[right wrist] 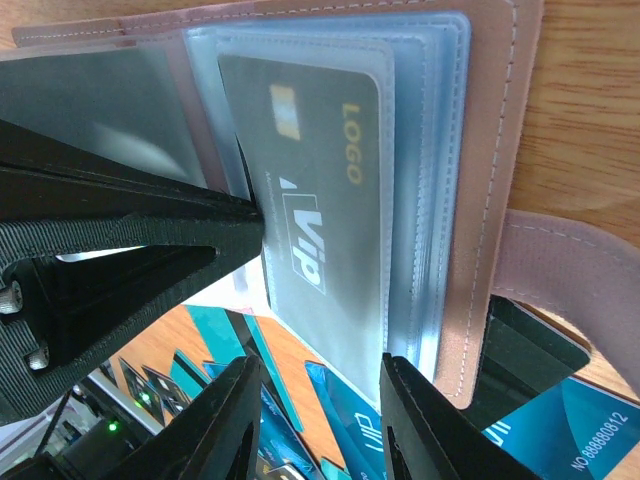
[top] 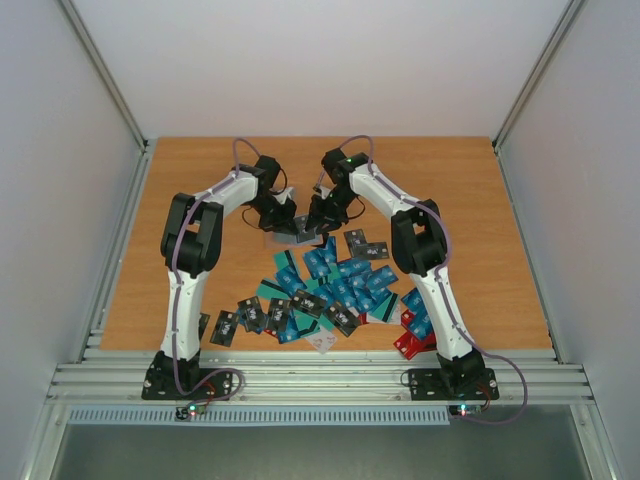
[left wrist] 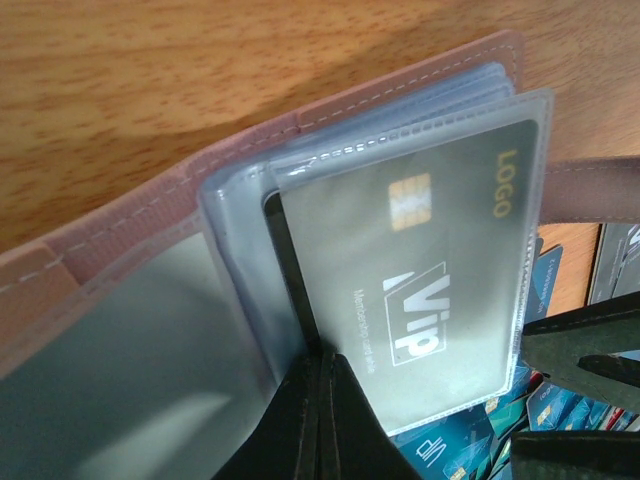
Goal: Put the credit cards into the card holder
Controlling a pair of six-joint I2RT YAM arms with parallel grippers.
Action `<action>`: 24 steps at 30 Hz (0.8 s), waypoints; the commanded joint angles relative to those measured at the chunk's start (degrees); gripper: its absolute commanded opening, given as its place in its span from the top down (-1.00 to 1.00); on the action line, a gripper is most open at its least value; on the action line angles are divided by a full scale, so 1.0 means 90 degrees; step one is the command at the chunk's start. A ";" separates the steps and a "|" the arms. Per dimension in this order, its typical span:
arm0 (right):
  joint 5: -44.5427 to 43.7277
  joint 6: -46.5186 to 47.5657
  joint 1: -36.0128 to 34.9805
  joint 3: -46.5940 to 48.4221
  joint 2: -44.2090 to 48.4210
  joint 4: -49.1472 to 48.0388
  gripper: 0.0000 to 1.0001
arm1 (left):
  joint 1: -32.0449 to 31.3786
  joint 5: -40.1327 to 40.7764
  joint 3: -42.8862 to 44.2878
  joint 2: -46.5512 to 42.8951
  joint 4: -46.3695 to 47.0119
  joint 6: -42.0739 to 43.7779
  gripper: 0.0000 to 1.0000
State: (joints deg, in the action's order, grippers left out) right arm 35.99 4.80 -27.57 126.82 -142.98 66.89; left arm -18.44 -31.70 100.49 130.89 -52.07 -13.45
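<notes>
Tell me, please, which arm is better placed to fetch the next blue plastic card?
Right, probably. The left gripper is clamped on the pinkish-brown soft card holder, steadying it; the right gripper has jaws apart, and most blue cards lie toward its side.

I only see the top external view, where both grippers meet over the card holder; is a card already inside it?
Observer: Yes, the left wrist view shows a grey VIP card in a clear pocket of the card holder.
Operator: Is the holder lying open?
Observer: Yes, the right wrist view shows its clear sleeves fanned out.
Operator: Is either gripper gripping it?
Observer: The left gripper is pinched shut on a sleeve edge beside that card.
</notes>
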 commanded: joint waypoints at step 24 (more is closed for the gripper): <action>0.0035 0.0024 -0.0114 -0.0166 0.0076 -0.0141 0.31 | -0.0090 0.0124 0.0021 0.0335 -0.0008 0.0059 1.00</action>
State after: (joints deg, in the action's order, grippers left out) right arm 34.83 4.97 -27.73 125.60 -142.98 66.35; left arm -18.44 -31.70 100.51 130.89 -52.10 -13.45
